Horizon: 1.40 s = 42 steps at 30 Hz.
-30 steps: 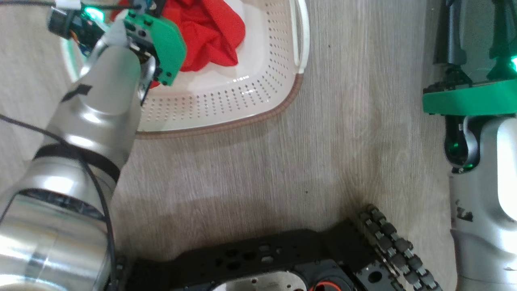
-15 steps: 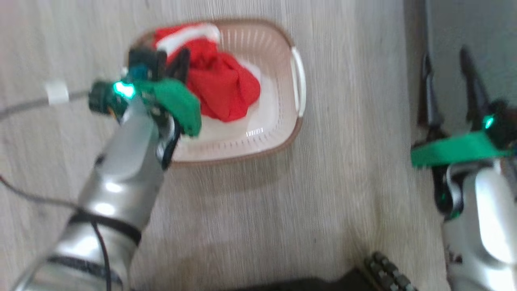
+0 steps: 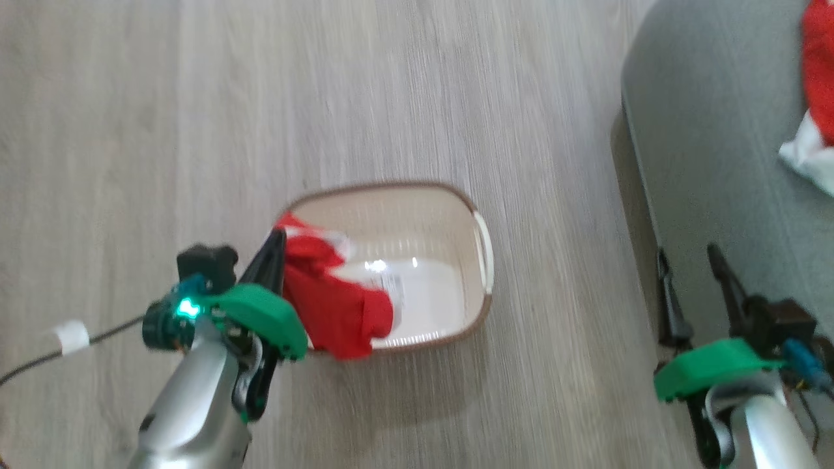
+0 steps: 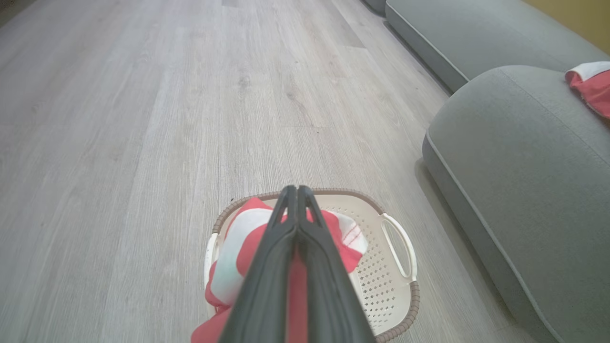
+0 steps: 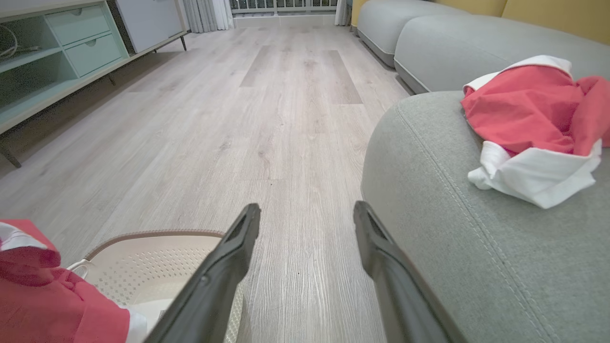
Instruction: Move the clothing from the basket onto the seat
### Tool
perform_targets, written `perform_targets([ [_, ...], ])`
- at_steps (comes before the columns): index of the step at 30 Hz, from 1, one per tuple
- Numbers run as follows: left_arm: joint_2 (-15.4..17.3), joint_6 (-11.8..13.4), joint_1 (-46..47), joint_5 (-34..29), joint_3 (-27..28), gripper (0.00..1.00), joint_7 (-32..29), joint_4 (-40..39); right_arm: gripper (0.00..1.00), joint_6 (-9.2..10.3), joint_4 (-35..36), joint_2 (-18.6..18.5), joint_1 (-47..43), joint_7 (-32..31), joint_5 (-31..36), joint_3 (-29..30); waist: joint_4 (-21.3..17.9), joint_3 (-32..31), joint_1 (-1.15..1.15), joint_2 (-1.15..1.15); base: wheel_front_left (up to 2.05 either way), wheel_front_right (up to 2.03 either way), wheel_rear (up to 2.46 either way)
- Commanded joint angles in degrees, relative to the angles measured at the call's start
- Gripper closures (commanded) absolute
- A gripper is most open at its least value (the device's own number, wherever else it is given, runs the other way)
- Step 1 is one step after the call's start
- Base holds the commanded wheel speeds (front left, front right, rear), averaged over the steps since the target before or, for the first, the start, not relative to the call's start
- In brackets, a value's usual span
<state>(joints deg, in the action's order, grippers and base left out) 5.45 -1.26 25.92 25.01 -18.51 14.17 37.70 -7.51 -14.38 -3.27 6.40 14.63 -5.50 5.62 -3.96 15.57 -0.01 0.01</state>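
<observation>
Carefully raise the left end effector (image 3: 270,253), clamped on the red-and-white clothing (image 3: 335,309) dangling over the basket (image 3: 391,186), high enough to free the hem from the rim. Swing right over the grey-green seat (image 3: 710,130), past the right end effector (image 3: 687,254), spread and empty. Release beside the 1 red garment (image 3: 818,71) lying there.

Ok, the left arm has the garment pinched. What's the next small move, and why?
Probably raise the left gripper a little more. Its jaws are shut on the clothing, but the cloth hangs low over the near rim of the basket, so swinging right toward the seat at this height might snag or drag the basket.
</observation>
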Motion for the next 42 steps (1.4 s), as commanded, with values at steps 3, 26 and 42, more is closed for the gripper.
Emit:
perform_targets([
  [3,2.28,1.16,-3.15,1.14,2.24,1.00,-0.95,-5.15,0.00,0.02,0.85,-0.65,-2.21,0.37,0.90,-1.85,2.33,-9.36,0.01,-0.01,0.00,0.00,0.00],
  [26,5.04,5.34,-9.80,3.31,3.42,1.00,-6.50,-17.97,0.00,0.02,-1.19,-2.57,-4.80,0.37,0.90,-6.12,1.64,-15.95,0.01,-0.01,0.00,0.00,0.00],
  [42,5.21,5.45,-8.88,3.36,2.34,1.00,-6.45,-18.27,0.00,0.02,-1.02,-3.18,-4.29,0.37,1.44,-7.42,1.56,-15.89,0.01,-0.01,0.00,0.00,0.00],
])
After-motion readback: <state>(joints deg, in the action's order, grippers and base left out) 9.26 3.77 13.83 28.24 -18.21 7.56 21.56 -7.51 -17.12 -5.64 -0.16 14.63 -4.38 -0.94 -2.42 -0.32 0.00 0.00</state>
